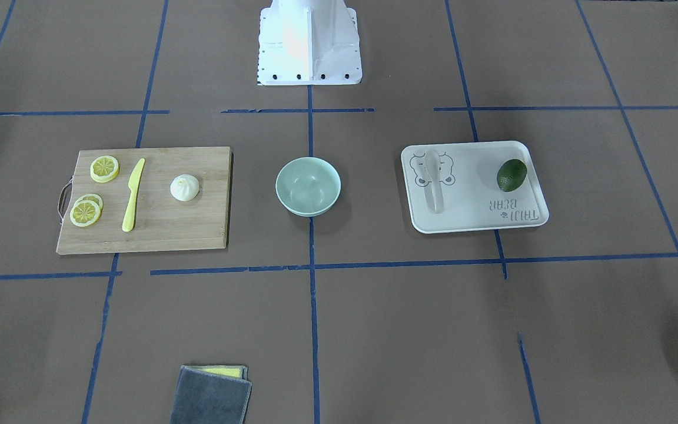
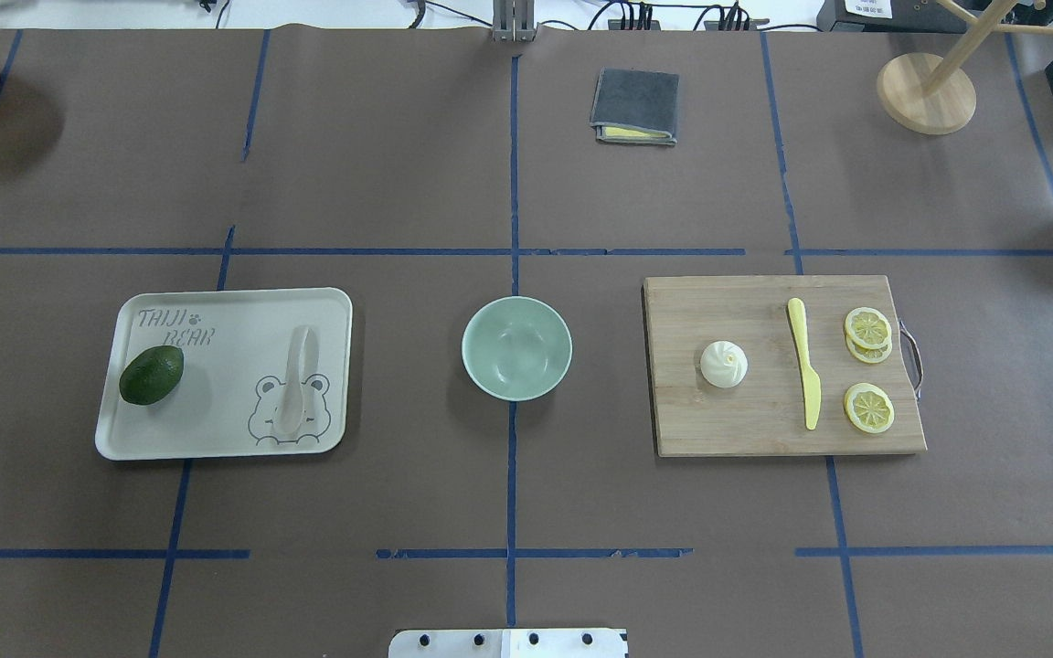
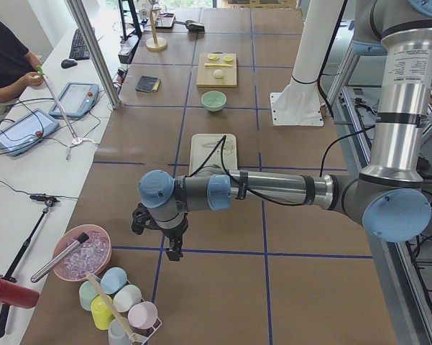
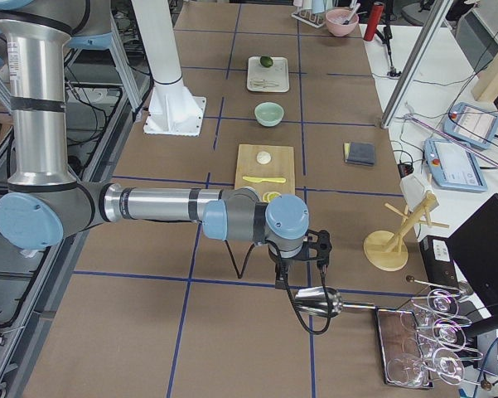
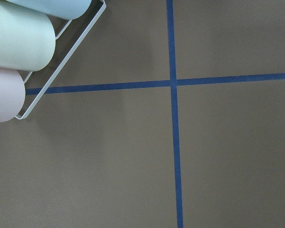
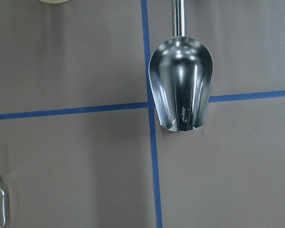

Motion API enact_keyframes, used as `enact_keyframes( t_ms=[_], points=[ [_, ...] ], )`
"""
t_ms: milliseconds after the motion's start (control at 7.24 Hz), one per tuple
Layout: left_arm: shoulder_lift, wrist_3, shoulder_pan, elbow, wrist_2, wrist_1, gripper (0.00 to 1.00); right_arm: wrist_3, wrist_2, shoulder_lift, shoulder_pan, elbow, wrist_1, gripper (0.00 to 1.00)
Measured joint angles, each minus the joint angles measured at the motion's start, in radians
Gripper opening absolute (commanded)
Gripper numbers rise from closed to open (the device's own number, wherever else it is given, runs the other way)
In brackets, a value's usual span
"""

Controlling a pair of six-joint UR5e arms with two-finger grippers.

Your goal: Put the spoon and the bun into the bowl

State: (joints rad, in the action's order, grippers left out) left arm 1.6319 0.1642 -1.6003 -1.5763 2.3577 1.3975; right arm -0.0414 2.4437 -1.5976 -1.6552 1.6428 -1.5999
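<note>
The table [image 2: 508, 183] is carrying everything, and no part of the task is showing as done. The cutting board [image 2: 746, 429], on the robot's right of the bowl [image 2: 516, 348], and the tray [image 2: 225, 306], on the bowl's left, are each holding one piece yet to be moved. The left pincer [image 3: 175, 251] and right pincer [image 4: 280, 280] are hanging well away from the bowl, out past tray and board; both are wide open. The bowl is sitting empty. The bun [image 2: 724, 364] is resting upright on the board's bowl-side half, pleated top facing up. The spoon [image 2: 296, 379] is lying flat on the tray's bowl-side half, its long axis running crosswise to the line toward the bowl, wider end seemingly nearer the robot.
</note>
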Motion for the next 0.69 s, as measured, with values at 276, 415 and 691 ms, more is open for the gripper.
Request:
enact_keyframes(
  t_ms=[276,415,691],
  points=[
    [0.002,0.001,0.001,-0.002,0.000,0.012,1.00,0.004,-0.001,0.003,0.000,0.002,0.001,1.00],
    [0.006,-0.001,0.010,-0.003,0.000,0.058,1.00,0.007,-0.001,0.005,0.000,0.004,0.001,1.00],
    [0.023,-0.037,0.065,-0.042,-0.005,0.213,1.00,0.005,0.000,0.008,0.003,0.020,0.001,1.00]
  ],
)
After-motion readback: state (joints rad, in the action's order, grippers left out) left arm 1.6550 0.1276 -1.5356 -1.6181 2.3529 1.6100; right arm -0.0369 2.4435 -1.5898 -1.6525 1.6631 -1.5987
